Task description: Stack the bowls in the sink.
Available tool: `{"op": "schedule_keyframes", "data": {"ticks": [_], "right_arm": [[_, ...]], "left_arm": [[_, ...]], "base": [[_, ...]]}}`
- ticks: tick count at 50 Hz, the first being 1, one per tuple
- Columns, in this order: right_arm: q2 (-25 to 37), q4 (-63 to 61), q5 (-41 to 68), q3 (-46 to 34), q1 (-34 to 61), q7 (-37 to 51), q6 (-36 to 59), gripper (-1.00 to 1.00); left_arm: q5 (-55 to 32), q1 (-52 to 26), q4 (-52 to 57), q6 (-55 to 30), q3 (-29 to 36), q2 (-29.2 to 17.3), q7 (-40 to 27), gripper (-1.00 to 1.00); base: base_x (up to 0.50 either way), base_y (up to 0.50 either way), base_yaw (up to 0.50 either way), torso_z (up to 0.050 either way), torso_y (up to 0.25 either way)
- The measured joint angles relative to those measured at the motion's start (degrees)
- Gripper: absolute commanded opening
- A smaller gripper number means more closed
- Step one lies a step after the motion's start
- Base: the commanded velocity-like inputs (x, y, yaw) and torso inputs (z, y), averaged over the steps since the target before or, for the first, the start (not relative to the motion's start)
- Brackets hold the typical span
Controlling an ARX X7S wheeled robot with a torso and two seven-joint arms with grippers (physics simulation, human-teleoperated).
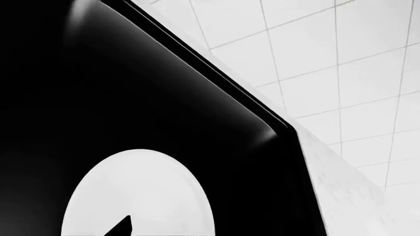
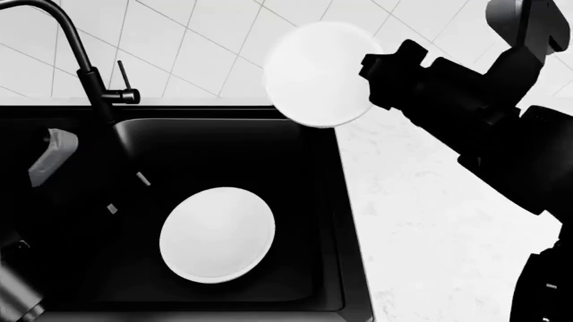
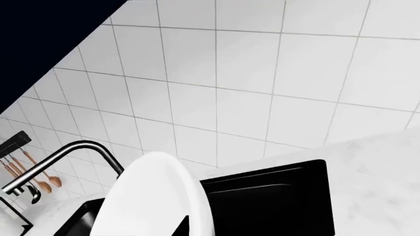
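Sink of matte black fills most of the head view, its tall faucet rising at the back left against a white tiled wall, with pale marble counter stretching away on the right. One white bowl lies on the basin floor, near the middle and toward the front, touching nothing else. A second white bowl hangs in the air above the sink's back right corner, tipped on edge so its round face shows to the head camera. It sits at the end of the right gripper, which appears clamped on its rim; the fingertips themselves are hidden behind the bowl and the arm's dark housing. The left gripper hovers at the basin's left edge, to the side of the resting bowl, only one dark fingertip showing, so its opening cannot be told. Judged from this, the job stands roughly halfway: one bowl is in place, the other is lifted but not yet carried over, levelled, and set down onto its partner.
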Motion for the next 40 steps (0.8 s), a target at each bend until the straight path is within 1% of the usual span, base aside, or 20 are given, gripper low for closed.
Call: {"op": "schedule_keyframes", "data": {"ticks": [17, 40], "right_arm": [[-2.8, 7.2, -1.0, -3.7, 3.5, -2.3, -0.1, -1.00], [-5.3, 17.1, -5.4, -8.6, 6.3, -8.7, 0.4, -1.00]], "left_arm": [[-2.5, 3.5, 3.6, 1.0, -3.7, -0.8, 3.3, 1.00], [-4.4, 5.1, 6.2, 2.2, -6.4, -1.4, 4.1, 1.00]], "base": [[0.00, 0.00, 0.00, 0.001, 0.000], [0.00, 0.00, 0.00, 0.000, 0.000]]}}
